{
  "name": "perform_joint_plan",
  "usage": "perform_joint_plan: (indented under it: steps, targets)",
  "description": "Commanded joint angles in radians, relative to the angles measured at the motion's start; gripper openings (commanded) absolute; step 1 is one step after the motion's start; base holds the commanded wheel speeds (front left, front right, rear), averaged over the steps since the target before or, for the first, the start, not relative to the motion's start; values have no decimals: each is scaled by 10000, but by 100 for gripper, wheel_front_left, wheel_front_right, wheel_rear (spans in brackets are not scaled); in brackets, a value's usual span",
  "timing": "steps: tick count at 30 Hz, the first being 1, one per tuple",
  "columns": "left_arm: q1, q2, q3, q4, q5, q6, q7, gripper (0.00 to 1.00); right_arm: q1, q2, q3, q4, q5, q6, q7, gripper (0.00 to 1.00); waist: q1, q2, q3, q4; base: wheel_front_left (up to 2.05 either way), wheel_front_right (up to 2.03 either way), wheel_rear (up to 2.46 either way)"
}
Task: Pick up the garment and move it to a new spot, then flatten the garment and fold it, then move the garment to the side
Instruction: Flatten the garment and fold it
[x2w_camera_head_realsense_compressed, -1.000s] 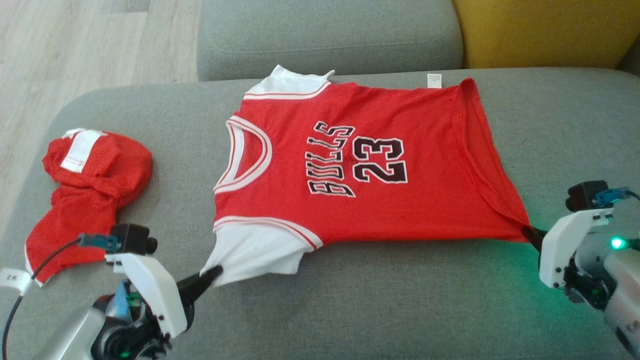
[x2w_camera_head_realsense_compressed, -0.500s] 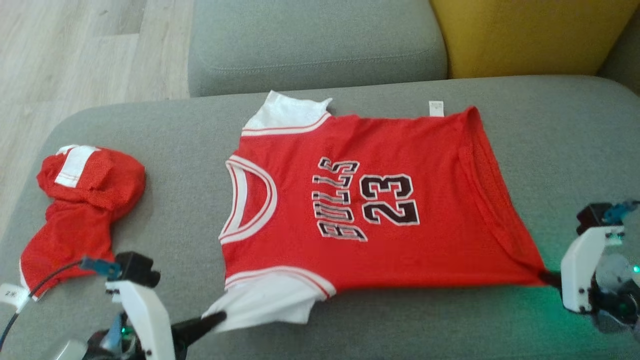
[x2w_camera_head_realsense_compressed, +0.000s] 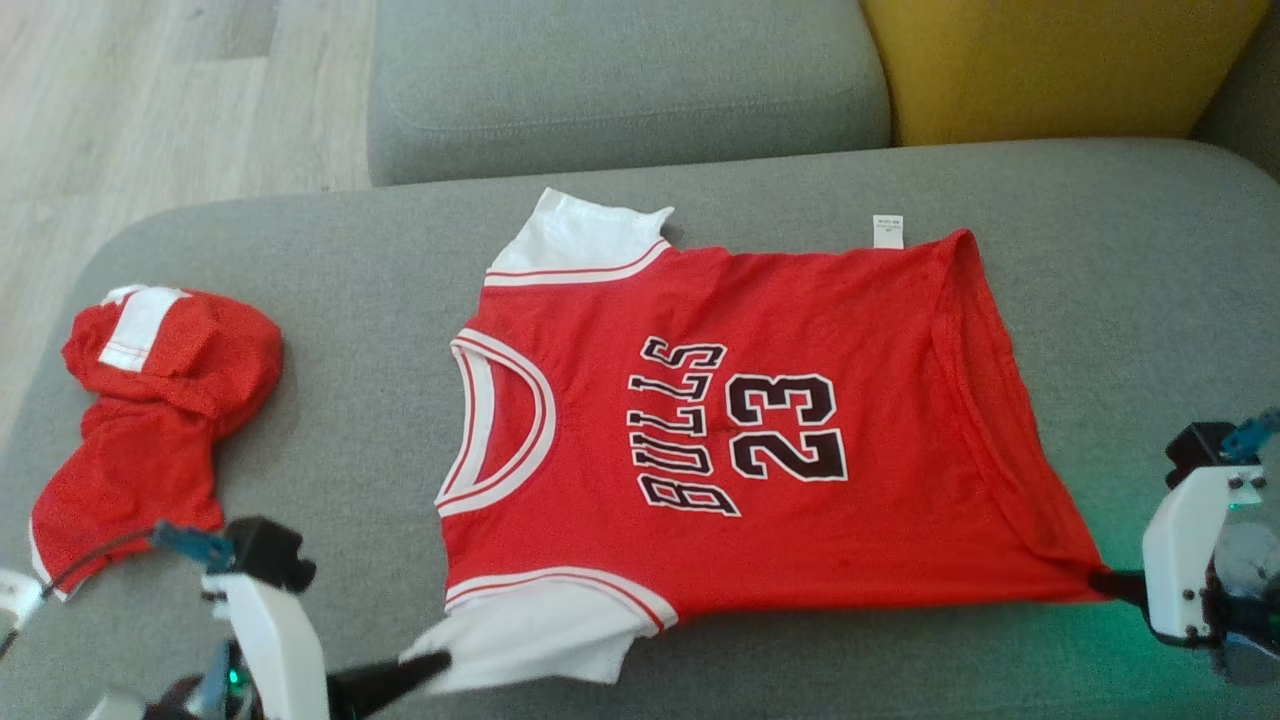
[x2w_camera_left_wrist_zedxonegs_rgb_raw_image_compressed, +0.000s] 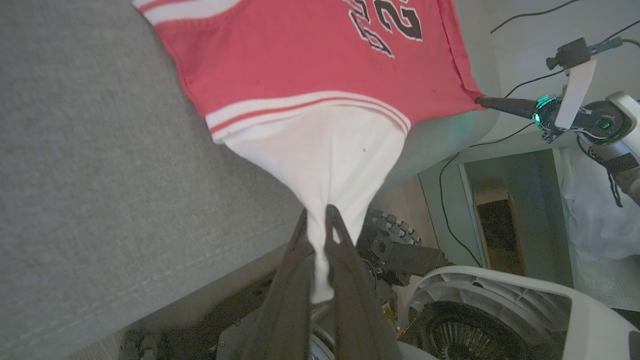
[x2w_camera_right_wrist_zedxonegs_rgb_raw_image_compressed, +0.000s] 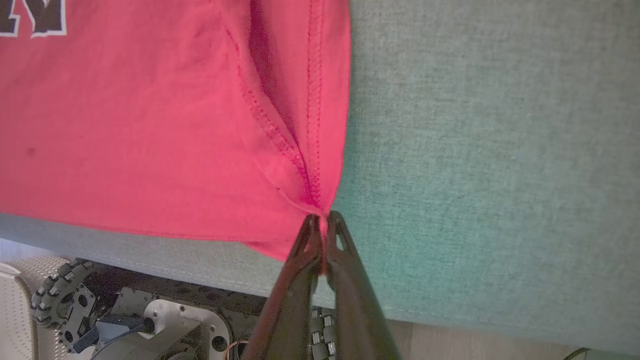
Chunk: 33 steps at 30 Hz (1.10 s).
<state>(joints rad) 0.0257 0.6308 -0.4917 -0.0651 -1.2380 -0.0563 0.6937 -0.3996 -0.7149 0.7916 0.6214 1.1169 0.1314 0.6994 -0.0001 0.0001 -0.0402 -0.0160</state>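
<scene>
on grey sofa, left tool and right tool pinch jersey tight.

red bulls 23 jersey spread flat on grey cushion

jersey: centre of frame, flat on the seat cushion, neck toward the left.
crumpled cloth: left edge, same cushion, well apart from the jersey.
back cushion: top centre, behind the seat.
corner cushion: upper right, beside the back cushion.
floor: upper left.
left gripper: bottom left, at the jersey's lower sleeve.
right gripper: lower right, at the hem corner.
</scene>
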Motion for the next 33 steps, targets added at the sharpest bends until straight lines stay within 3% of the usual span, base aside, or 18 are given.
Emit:
perform_joint_plan:
  steps: [1, 12, 33]
  targets:
    - [-940, 441, 707, -340, -7, 32, -58, 0, -275, -327, -212, -183, -104, -7, 6, 0, 1, -1, 90, -23, 0, 0, 0]
    - [-2731, 64, 729, -108, 182, -43, 198, 0, -1299, 362, -1036, 68, -911, -7, -21, 0, 1, -1, 731, -86, 0, 0, 0]
    - [-5449, -1354, 472, 2334, 945, -430, -631, 0, -2774, 1307, -1561, 975, -2370, -7, -1306, 0, 1, -1, 1991, -162, 0, 0, 0]
